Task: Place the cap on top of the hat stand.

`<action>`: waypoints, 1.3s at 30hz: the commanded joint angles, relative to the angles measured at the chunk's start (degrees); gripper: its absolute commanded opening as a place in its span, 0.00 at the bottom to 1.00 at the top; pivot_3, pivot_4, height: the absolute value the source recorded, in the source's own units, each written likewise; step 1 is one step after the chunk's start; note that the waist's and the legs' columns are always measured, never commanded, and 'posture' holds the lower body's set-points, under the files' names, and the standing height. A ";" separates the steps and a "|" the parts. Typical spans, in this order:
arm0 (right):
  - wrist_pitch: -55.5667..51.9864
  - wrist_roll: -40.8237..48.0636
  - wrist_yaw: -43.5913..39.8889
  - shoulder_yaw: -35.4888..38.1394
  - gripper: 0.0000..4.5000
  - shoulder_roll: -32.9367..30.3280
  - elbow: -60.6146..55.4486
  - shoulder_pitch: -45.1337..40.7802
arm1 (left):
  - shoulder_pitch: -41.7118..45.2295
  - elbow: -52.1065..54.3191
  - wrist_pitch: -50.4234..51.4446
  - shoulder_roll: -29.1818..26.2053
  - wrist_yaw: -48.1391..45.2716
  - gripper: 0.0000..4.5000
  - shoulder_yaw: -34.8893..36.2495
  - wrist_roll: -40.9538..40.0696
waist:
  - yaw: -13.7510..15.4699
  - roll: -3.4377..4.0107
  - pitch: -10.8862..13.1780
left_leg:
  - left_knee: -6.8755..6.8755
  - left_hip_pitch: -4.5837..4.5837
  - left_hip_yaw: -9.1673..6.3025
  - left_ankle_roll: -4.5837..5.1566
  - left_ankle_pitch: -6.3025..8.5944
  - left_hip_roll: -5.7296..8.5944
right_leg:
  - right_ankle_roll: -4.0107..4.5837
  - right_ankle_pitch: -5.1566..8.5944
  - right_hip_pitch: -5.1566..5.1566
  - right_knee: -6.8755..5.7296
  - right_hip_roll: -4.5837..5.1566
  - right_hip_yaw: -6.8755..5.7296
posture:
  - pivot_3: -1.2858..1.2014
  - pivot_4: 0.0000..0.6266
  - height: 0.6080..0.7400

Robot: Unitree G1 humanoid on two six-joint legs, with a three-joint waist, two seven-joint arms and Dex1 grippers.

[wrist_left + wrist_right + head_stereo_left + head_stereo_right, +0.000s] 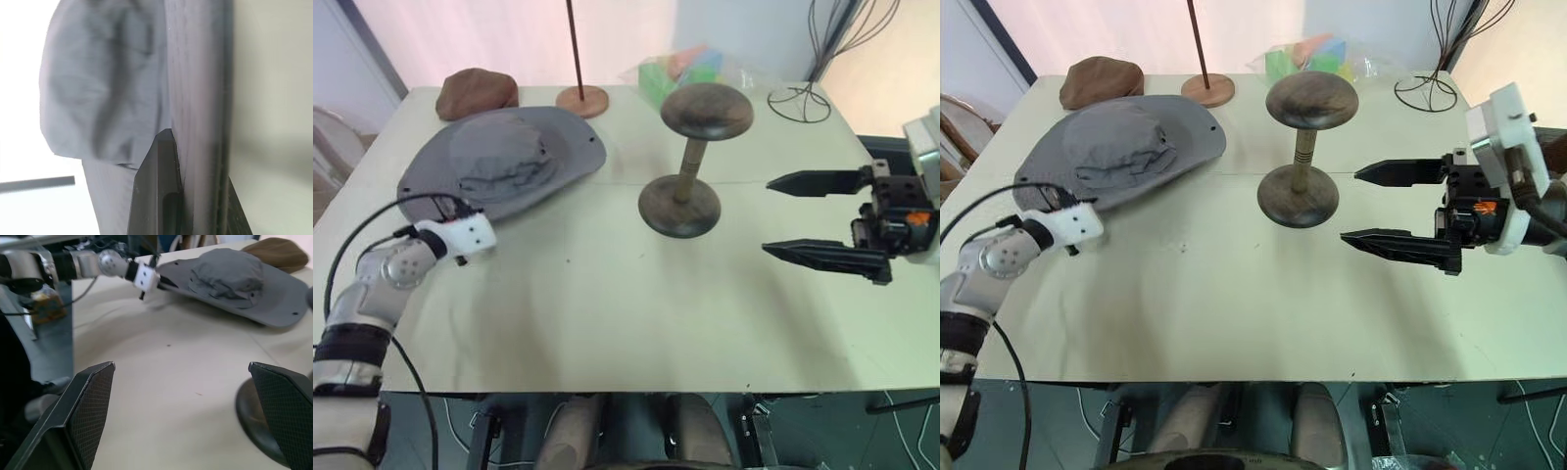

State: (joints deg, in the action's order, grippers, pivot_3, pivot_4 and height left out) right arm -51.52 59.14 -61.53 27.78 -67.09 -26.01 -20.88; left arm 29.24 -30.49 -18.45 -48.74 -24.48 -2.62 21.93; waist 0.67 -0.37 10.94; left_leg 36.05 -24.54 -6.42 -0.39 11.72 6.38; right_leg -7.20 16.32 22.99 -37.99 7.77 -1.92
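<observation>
— Pale and matte, the bench [607, 313] carries everything. Where is the cap?
— The cap [504, 157] lies flat near the far left corner, crown up, its wide grey brim spread on the surface. A small brown cap [476, 93] sits just behind it at the far edge.
— And the hat stand?
— The hat stand [690, 157] stands upright near the middle of the bench, toward the far edge, well apart from the cap, its domed top bare.
— What is the left gripper doing?
— The left gripper [164, 282] is at the near edge of the cap's brim, its fingers pressed together on the brim; the left wrist view shows a finger [159, 191] lying against the stitched fabric.
— The right one?
— The right gripper [808, 220] hovers above the bench's right side, beside the stand's base, its two fingers spread wide with nothing between them.
— Anything else back there?
— A thin pole on a reddish round base [581, 98], a black wire stand [800, 103] and a bag of coloured things [690, 69] along the far edge.
</observation>
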 commanded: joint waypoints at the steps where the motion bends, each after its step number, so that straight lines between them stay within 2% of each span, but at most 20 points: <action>1: 1.53 -1.34 -0.53 3.82 1.00 -1.97 0.55 -0.09 | 6.17 2.12 1.68 -1.31 -2.99 0.01 3.25 -5.19 | 0.14 -0.02 0.01 | 0.01 -0.03 0.00 0.00 0.00 -0.02 | 0.03 -0.02 0.02 0.00 -0.02 0.00 | 0.52 0.24 1.00; 5: 2.00 -3.18 -1.74 7.12 1.00 -3.41 2.42 1.16 | 14.36 7.54 7.56 -1.91 -10.23 0.01 4.57 -10.73 | 0.17 -0.18 0.09 | 0.08 -0.09 0.00 0.00 0.00 -0.03 | 0.03 -0.03 0.02 0.01 -0.04 0.00 | 0.52 0.24 1.00; 9: 2.23 -4.44 -2.28 9.60 1.00 -4.13 4.52 1.66 | 25.64 12.35 20.18 0.14 -16.42 0.01 4.76 -16.66 | 0.02 -0.25 0.12 | 0.14 -0.24 0.01 0.01 -0.01 -0.01 | -0.04 -0.11 0.10 0.07 -0.07 0.01 | 0.52 0.24 1.00; 12: 2.59 -5.19 -2.62 10.47 1.00 -4.18 5.47 2.18 | 34.86 12.16 25.89 3.31 -17.84 0.01 3.87 -19.06 | -0.03 -0.28 0.13 | 0.16 -0.26 0.02 0.02 -0.01 -0.01 | -0.06 -0.12 0.10 0.04 -0.09 0.00 | 0.52 0.24 1.00; 15: 3.23 -6.23 -2.70 11.13 1.00 -4.04 6.25 2.84 | 44.03 10.50 24.60 7.96 -18.15 0.01 1.75 -19.32 | -0.02 -0.34 0.17 | 0.15 -0.26 0.02 0.03 -0.02 -0.02 | -0.06 -0.12 0.11 0.02 -0.11 -0.01 | 0.52 0.24 1.00; 19: 2.70 -7.25 -2.58 13.56 1.00 -4.09 6.76 3.98 | 47.99 11.61 17.92 11.96 -18.41 0.01 -0.53 -18.66 | -0.30 -0.32 0.16 | 0.16 -0.26 0.09 0.04 -0.01 -0.01 | -0.09 -0.13 0.09 0.05 -0.09 0.03 | 0.52 0.24 1.00; 23: 1.03 -7.40 -2.20 17.44 1.00 -3.96 6.77 5.80 | 44.50 15.77 8.45 13.26 -18.10 0.01 -2.33 -17.27 | -0.50 -0.30 0.14 | 0.14 -0.25 0.10 0.04 -0.01 -0.07 | -0.08 -0.14 0.15 0.01 -0.13 0.04 | 0.52 0.24 1.00; 27: -1.08 -6.93 -1.35 21.74 1.00 -3.29 5.66 8.23 | 35.61 14.99 -7.33 10.96 -14.91 0.01 -5.01 -11.02 | -0.47 -0.27 0.12 | 0.13 -0.15 0.16 0.04 -0.01 -0.10 | 0.00 -0.18 0.10 0.00 -0.13 0.10 | 0.52 0.24 1.00; 31: -1.72 -7.47 -1.07 24.34 1.00 -2.75 5.07 10.72 | 30.90 10.27 -24.85 8.89 -8.77 0.01 -6.35 -5.02 | -0.05 -0.33 0.16 | 0.17 -0.10 0.19 0.03 -0.02 -0.14 | 0.10 -0.26 0.08 0.01 -0.15 0.13 | 0.52 0.24 1.00; 34: -1.73 -7.62 -0.63 25.26 1.00 -2.40 5.15 11.87 | 29.14 6.88 -35.98 8.18 -4.14 0.01 -7.02 -0.86 | 0.16 -0.33 0.16 | 0.20 -0.11 0.19 0.03 -0.02 -0.12 | 0.08 -0.28 0.03 0.09 -0.12 0.13 | 0.52 0.24 1.00; 36: -1.44 -7.69 -0.44 25.31 1.00 -2.33 5.42 12.24 | 29.54 4.90 -43.82 7.72 0.49 0.01 -7.57 5.26 | 0.20 -0.33 0.16 | 0.19 -0.11 0.19 0.03 -0.01 -0.11 | 0.06 -0.29 0.01 0.12 -0.11 0.13 | 0.52 0.24 1.00; 39: -1.06 -7.76 -0.01 24.98 1.00 -2.22 5.65 12.51 | 30.05 2.09 -49.84 7.98 6.61 0.01 -7.94 12.59 | 0.16 -0.33 0.16 | 0.16 -0.11 0.19 0.04 -0.01 -0.10 | 0.03 -0.31 0.00 0.15 -0.11 0.13 | 0.52 0.24 1.00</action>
State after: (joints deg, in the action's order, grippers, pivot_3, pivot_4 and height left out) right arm -53.35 51.85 -61.95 50.45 -69.41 -20.12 -8.07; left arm 57.80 -28.17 -65.29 -40.48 -21.45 -10.72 31.61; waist 0.82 -0.70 11.10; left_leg 36.21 -24.65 -6.23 -0.35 11.71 6.28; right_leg -7.17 16.01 22.99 -37.84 7.65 -1.79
